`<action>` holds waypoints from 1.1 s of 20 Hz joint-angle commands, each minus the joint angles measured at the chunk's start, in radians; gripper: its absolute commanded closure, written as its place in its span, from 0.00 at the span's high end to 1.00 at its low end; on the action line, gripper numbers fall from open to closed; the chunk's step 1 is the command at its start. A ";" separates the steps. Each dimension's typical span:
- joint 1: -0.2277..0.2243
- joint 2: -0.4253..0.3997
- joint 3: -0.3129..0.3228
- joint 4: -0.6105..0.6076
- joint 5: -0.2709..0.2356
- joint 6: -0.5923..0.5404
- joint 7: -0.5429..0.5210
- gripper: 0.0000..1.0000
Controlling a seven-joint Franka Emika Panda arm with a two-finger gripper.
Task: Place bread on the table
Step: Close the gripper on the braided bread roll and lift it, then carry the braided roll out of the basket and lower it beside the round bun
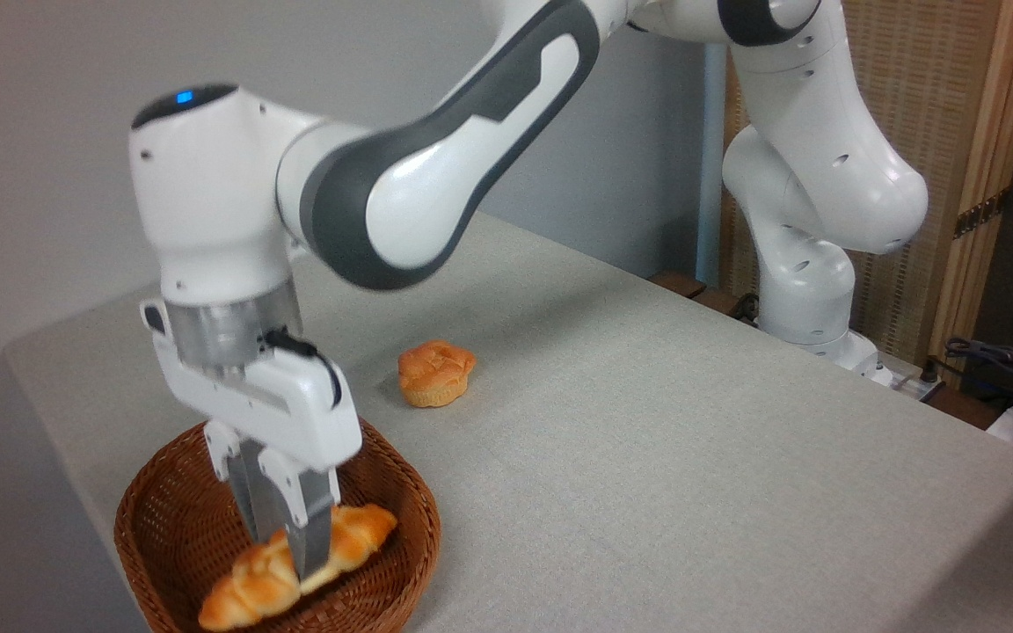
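Basket [163,519]: 1 bread [260,576] inside | hand [282,549]: fingers clamped on bread | bun [436,373]: on table [691,440]

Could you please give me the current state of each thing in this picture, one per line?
bread: lying in the basket, gripper fingers closed around its middle.
basket: upright at the table's near corner, holding the bread.
bun: resting on the table, apart from the basket.
gripper: lowered into the basket, shut on the bread.
table: cloth-covered, bearing basket and bun.
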 commanded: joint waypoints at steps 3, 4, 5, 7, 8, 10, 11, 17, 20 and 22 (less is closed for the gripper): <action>0.000 -0.152 -0.002 -0.009 -0.102 -0.116 -0.012 0.33; 0.000 -0.173 -0.002 -0.010 -0.114 -0.136 -0.012 0.34; 0.000 -0.184 -0.002 -0.013 -0.117 -0.149 -0.011 0.34; -0.003 -0.233 -0.008 -0.035 -0.117 -0.233 -0.002 0.35; -0.003 -0.264 -0.021 -0.064 -0.117 -0.280 0.020 0.36; -0.020 -0.340 -0.025 -0.169 -0.116 -0.363 0.072 0.36; -0.025 -0.368 -0.025 -0.202 -0.110 -0.380 0.075 0.36; -0.025 -0.460 -0.025 -0.458 -0.035 -0.385 0.169 0.37; -0.025 -0.450 -0.023 -0.533 0.008 -0.322 0.176 0.47; -0.025 -0.445 -0.023 -0.555 0.013 -0.265 0.176 0.55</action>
